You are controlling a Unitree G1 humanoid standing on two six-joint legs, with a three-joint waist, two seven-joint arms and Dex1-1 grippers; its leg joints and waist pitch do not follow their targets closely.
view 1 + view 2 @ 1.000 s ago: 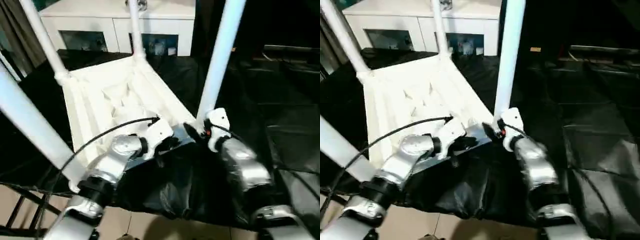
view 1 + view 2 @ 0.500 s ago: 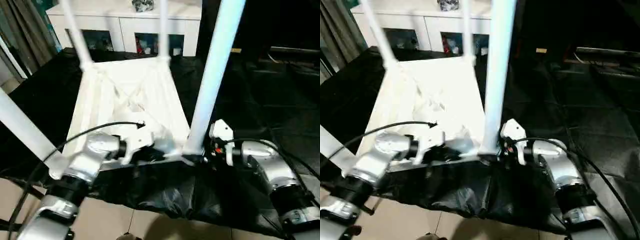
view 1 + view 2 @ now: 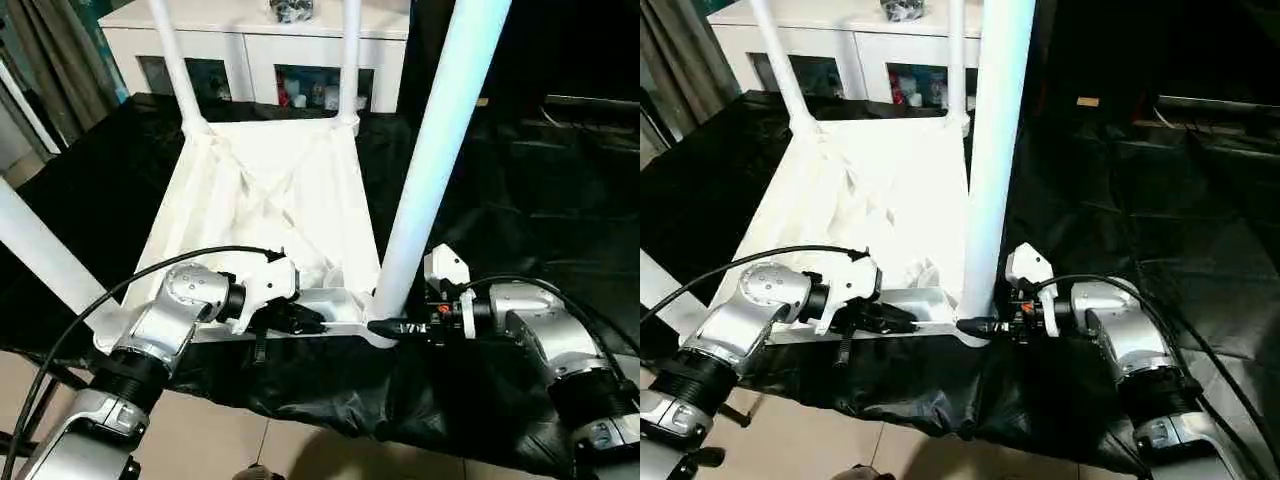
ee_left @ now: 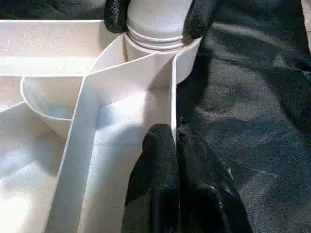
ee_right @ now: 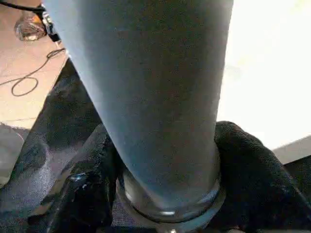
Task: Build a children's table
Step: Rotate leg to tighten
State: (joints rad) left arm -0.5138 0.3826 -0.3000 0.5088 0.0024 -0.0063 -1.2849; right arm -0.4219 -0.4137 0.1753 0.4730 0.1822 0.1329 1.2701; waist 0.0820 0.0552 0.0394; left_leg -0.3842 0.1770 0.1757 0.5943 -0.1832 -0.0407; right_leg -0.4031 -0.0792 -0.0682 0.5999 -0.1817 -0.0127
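Table top (image 3: 270,200) lies upside down, legs up. My left gripper (image 4: 174,141) pinches its rim closed. My right gripper (image 5: 165,194) clasps the five-o'clock leg (image 3: 435,150).

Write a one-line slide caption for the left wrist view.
Left gripper pinches the rim wall of the upturned white table top while the right gripper's fingers flank the corner leg.
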